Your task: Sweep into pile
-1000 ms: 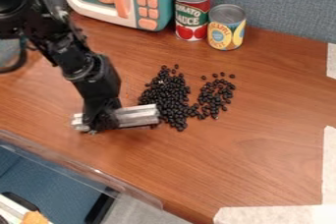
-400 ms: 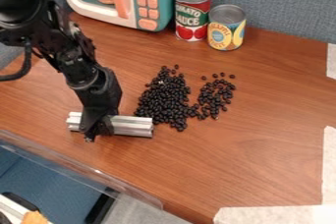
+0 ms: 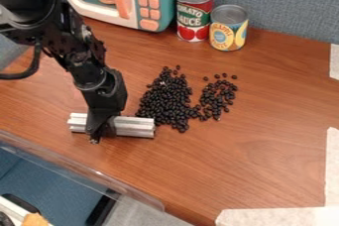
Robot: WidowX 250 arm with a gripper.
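Many small, shiny black beans (image 3: pixel 167 100) lay on the brown table (image 3: pixel 265 131) in two uneven, joined patches, right by one end of the ridged silver bar (image 3: pixel 134 127) the gripper (image 3: pixel 99 132) pinched.

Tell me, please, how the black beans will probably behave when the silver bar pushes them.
The black beans look small, rounded and loose, so they would likely roll and scatter rather than move as one block. The silver bar has a long straight side, but some beans may slip around its ends.
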